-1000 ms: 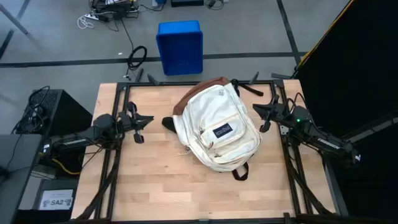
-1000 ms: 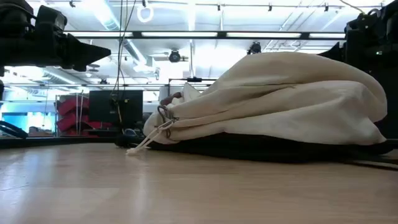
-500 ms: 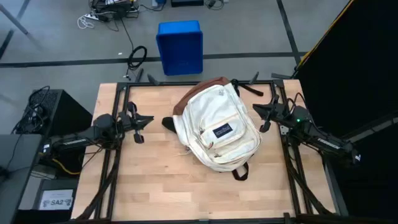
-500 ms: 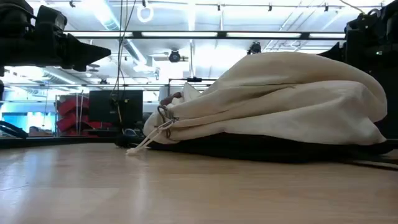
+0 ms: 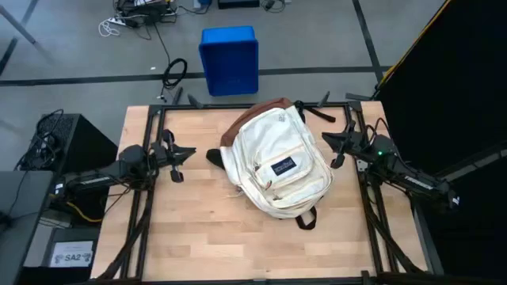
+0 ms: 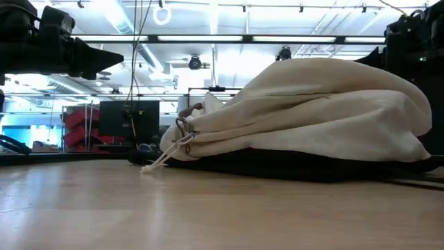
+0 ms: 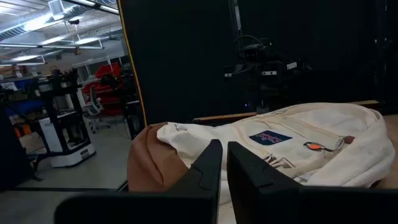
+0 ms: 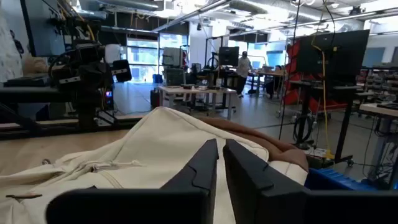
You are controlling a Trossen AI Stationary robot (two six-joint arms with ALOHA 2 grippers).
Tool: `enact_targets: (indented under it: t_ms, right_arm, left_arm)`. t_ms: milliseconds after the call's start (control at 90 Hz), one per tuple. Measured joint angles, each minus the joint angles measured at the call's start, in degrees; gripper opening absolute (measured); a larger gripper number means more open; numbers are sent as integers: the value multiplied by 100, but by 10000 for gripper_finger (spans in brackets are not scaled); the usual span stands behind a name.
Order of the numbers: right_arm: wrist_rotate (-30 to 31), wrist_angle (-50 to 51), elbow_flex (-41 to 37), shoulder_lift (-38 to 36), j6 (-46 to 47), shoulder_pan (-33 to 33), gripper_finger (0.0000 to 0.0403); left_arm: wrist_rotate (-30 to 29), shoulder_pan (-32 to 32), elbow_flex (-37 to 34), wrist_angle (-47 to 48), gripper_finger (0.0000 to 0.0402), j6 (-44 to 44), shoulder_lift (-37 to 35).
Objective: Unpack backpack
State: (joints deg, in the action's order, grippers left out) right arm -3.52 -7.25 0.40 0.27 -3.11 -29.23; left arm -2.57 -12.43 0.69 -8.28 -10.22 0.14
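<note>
With both tools clenched empty either side of the cream-white fabric backpack [image 5: 277, 165], open one before approaching its zipper squarely.

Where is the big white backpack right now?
In the high view, the cream-white fabric backpack lies on the wooden table, a little right of the middle, between the left gripper and right gripper.

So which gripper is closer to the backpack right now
Right. The right gripper sits just off the backpack at its right side; the left gripper waits farther away on its left side.
</note>
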Motion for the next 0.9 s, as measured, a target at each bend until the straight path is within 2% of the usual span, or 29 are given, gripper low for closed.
enact_targets:
  t_ms: [900]
  right_arm:
    - [1, 0, -1, 0, 2, 0, 8]
  left_arm:
    - [0, 0, 0, -2, 1, -2, -2]
